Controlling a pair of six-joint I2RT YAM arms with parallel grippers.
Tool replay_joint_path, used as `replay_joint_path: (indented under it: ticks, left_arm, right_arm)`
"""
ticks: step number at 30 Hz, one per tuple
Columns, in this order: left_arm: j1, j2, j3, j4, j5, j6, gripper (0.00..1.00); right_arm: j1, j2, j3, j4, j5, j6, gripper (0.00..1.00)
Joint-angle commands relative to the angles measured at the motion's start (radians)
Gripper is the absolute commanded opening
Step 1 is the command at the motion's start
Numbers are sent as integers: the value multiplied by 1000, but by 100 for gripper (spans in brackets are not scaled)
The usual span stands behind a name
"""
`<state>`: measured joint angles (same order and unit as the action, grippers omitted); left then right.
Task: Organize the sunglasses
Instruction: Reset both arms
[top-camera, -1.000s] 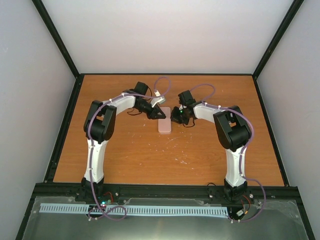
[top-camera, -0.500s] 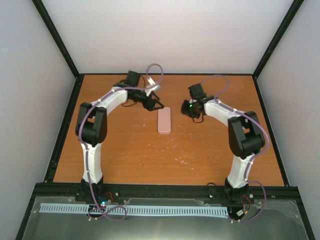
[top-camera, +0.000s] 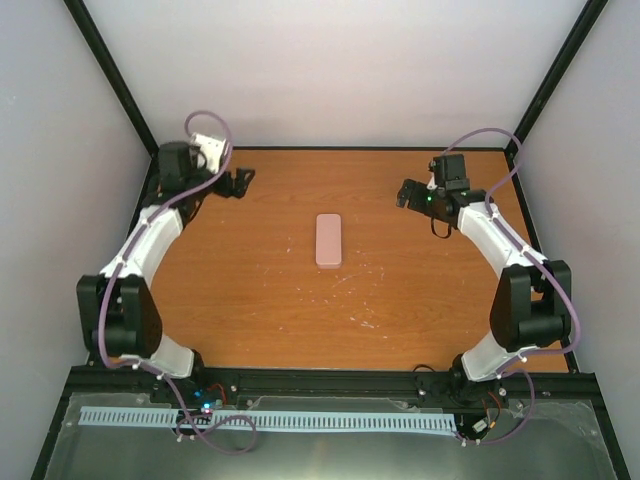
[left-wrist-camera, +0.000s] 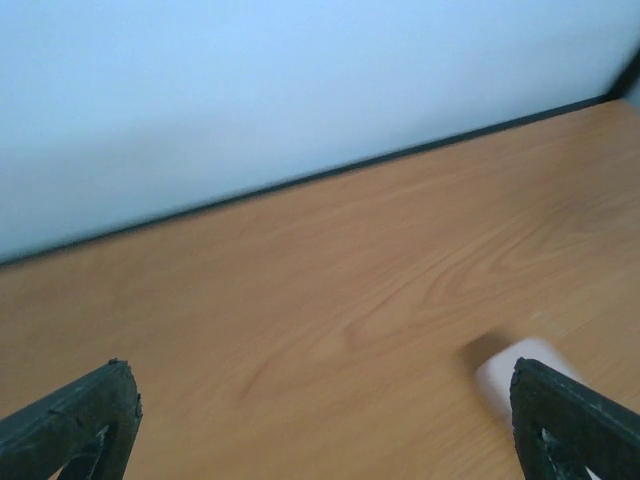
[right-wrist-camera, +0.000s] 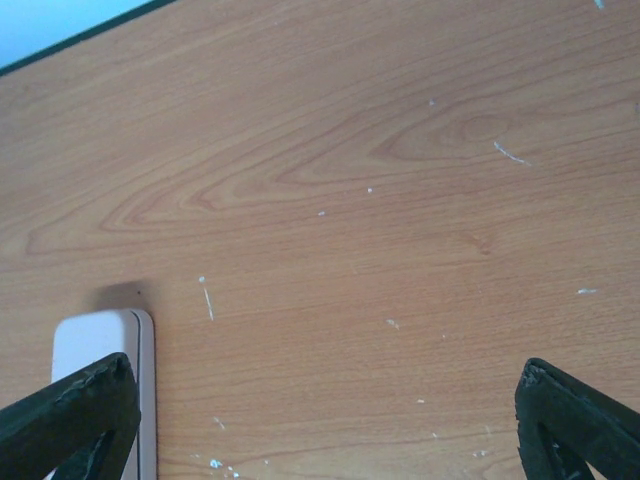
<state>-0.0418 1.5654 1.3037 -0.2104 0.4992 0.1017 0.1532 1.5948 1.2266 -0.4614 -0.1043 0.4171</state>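
A shut pale pink case (top-camera: 328, 240) lies flat in the middle of the wooden table (top-camera: 260, 310). No sunglasses show in any view. My left gripper (top-camera: 243, 180) hangs near the back left corner, well away from the case, open with nothing between its fingers (left-wrist-camera: 80, 420). The case's blurred end (left-wrist-camera: 520, 365) shows beside the right finger in the left wrist view. My right gripper (top-camera: 405, 193) is at the back right, also open and empty. In the right wrist view the case (right-wrist-camera: 95, 345) lies just behind the left finger (right-wrist-camera: 75, 415).
Black frame rails (top-camera: 330, 149) run along the table's back and side edges, with pale walls (top-camera: 330, 70) rising close behind them. Small white scuffs (top-camera: 365, 320) mark the wood in front of the case.
Both arms have swung away from the case, the left toward the back left corner and the right toward the back right. Both grippers have opened. The case has stayed in place.
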Motion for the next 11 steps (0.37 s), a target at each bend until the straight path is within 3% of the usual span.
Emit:
replay_joint_path:
  ticks: [1,5,11]
  left_arm:
    - [43,-183,-279,231,-230,-86,99]
    - [46,-288,-463,343,-312,-26,99]
    - [51,-290,-521,336,-392,-21,99]
  right_arm:
    - [3,6,-8,-13,20,-30,100]
    - [3,26,-13,-1,20,10,100]
    - [3,18,-53,60,-1,78,100]
